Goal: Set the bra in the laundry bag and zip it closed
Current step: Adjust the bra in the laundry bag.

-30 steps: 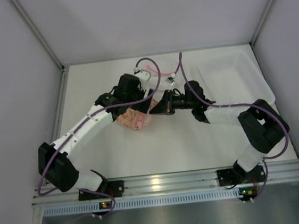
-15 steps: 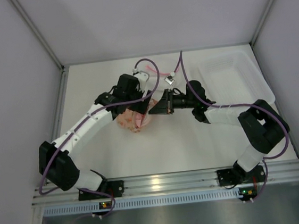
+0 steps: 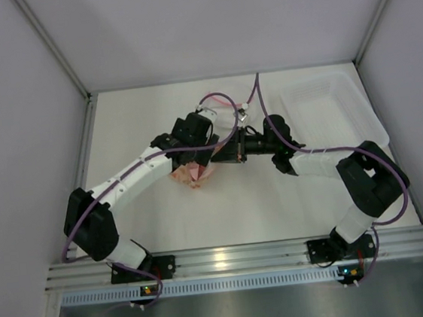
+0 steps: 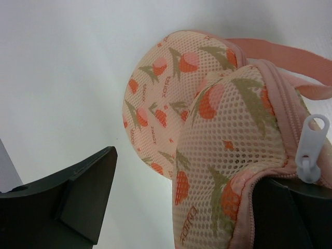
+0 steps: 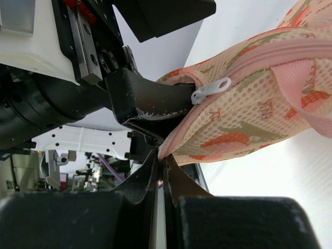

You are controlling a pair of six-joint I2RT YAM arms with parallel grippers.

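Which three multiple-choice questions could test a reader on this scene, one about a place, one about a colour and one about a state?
1. Where on the table does the clear tray lie in the top view?
A. at the far right
B. at the near left
C. between the two arm bases

2. What colour is the zipper pull of the laundry bag?
A. black
B. white
C. green

3. In what state is the right gripper?
A. wide open above the tray
B. shut on the bag's pink edge
C. open and empty, apart from the bag

Answers:
1 A: the tray sits at the back, near the right wall.
2 B: the pull shows white against the pink zip.
3 B: in the right wrist view it pinches the edging with no gap.
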